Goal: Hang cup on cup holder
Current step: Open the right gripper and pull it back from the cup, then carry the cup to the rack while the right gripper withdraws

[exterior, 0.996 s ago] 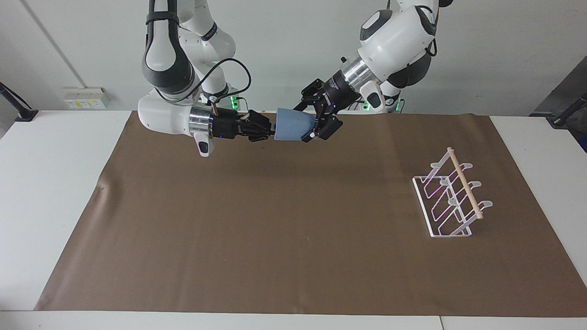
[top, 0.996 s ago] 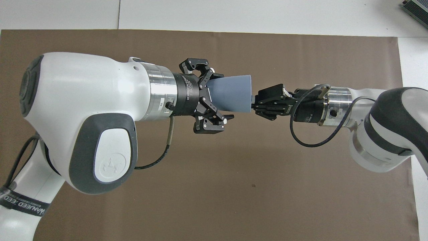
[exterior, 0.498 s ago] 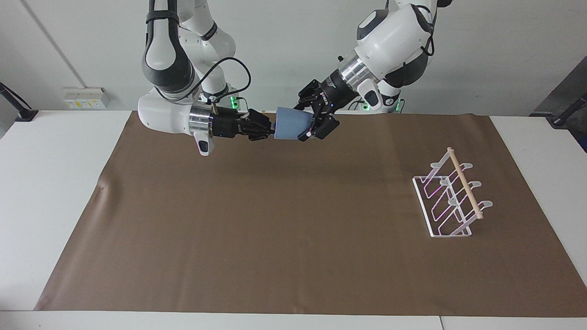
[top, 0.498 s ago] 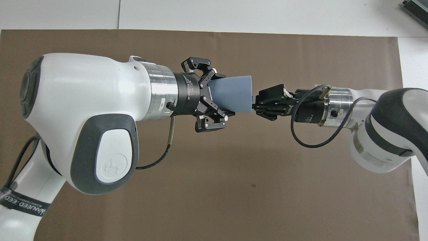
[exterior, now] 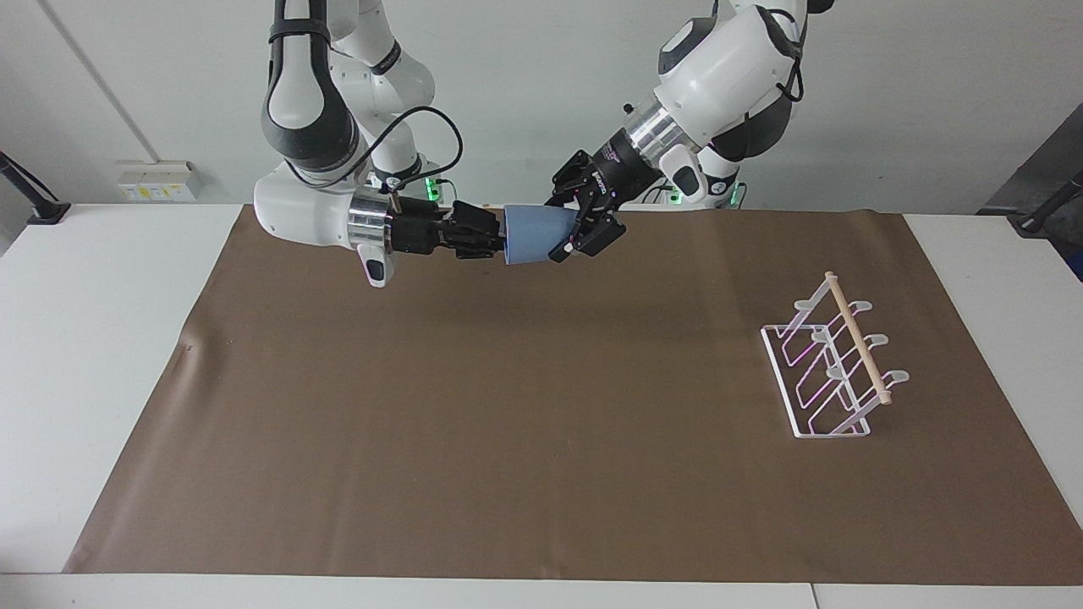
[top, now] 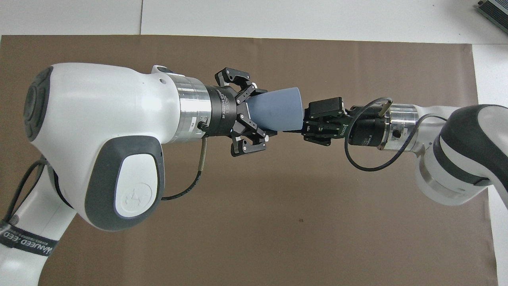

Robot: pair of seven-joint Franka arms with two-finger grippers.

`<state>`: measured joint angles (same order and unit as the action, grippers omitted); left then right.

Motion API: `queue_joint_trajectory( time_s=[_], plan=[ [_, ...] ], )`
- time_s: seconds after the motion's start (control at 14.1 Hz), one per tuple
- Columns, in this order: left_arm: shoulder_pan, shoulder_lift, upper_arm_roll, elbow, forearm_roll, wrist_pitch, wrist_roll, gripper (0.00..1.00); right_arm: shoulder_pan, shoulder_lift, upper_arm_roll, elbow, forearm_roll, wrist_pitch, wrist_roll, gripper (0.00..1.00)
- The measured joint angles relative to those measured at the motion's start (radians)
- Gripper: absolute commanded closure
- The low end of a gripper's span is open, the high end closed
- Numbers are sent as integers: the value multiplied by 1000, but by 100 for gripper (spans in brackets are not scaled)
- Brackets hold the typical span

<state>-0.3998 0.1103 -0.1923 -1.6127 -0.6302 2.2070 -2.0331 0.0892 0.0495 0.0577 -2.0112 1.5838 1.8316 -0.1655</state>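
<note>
The light-blue cup [exterior: 533, 235] lies on its side in the air over the mat's edge nearest the robots; it also shows in the overhead view [top: 274, 110]. My right gripper [exterior: 499, 237] is opening at its wide rim, also seen in the overhead view [top: 303, 125]. My left gripper [exterior: 565, 224] holds the cup's narrow bottom end, as the overhead view [top: 260, 113] shows too. The white wire cup holder [exterior: 833, 364] with its wooden dowel stands on the mat toward the left arm's end. It is hidden in the overhead view.
A brown mat [exterior: 508, 423] covers most of the white table [exterior: 93, 338]. A small dark speck [top: 300, 220] lies on the mat. The left arm's big white link [top: 99, 131] blocks part of the overhead view.
The left gripper has closed on the cup. The cup has shifted slightly toward the right arm's end and tilted. The right gripper has begun to open.
</note>
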Motion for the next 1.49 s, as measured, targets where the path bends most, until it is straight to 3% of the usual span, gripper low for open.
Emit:
queue_joint_trajectory(
  time_s=[0.5, 0.57, 0.64, 0.93, 1.07, 1.28, 1.49],
  plan=[
    [0, 0, 2, 0, 120, -13, 0, 100, -1, 0, 0, 0, -45, 0, 1, 38],
    [0, 0, 2, 0, 152, -26, 3, 100, -3, 0, 0, 0, -84, 0, 1, 33],
    [0, 0, 2, 0, 176, -44, 10, 100, -6, 0, -2, 0, -127, 0, 1, 20],
    [9, -1, 15, 0, 267, -87, 41, 100, -37, -1, -8, 7, -341, 13, 1, 19],
    [25, -3, 17, 0, 314, -104, 60, 100, -62, -4, -9, 24, -469, 15, 1, 0],
    [46, -7, 19, -5, 361, -142, 138, 100, -73, -8, -11, 67, -693, 20, 1, 0],
    [69, -11, 20, -15, 485, -170, 179, 100, -71, -9, -10, 99, -939, 59, 1, 0]
  ],
)
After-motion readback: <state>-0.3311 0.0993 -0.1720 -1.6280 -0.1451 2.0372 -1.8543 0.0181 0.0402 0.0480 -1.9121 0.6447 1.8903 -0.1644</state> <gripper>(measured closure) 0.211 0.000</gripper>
